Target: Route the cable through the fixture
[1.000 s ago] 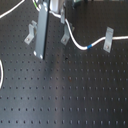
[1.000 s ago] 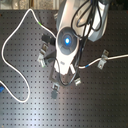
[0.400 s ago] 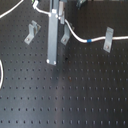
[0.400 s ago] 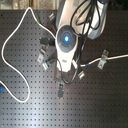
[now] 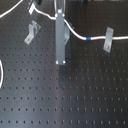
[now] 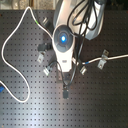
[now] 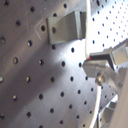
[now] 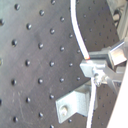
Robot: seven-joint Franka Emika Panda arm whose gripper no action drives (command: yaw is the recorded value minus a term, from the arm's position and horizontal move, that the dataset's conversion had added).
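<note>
Your end effector point(image 5: 60, 61) stands upright with its tips almost on the counter point(image 5: 75, 100), and in both wrist views the fingers look pinched on the cable point(image 8: 79, 40), which passes straight between them; you cannot read the grip from either exterior view. Expect the cable point(image 5: 75, 34) to be light, limp and fairly slick, so it will sag and swing wherever it is unsupported and may slide through a loose pinch. My advice is to hold it close to the stretch you mean to feed, a short way from the fixture, so the free length stays manageable. In the first exterior view the cable runs from behind the end effector across to the first exterior view's right, its long axis roughly horizontal with a shallow dip, past the blue tape band point(image 5: 88, 38) and up to an angled bracket point(image 5: 108, 39). In the second wrist view a small metal clip point(image 8: 75, 106) sits just beside the cable. A second bracket point(image 5: 32, 32) stands well apart, towards the first exterior view's left.
</note>
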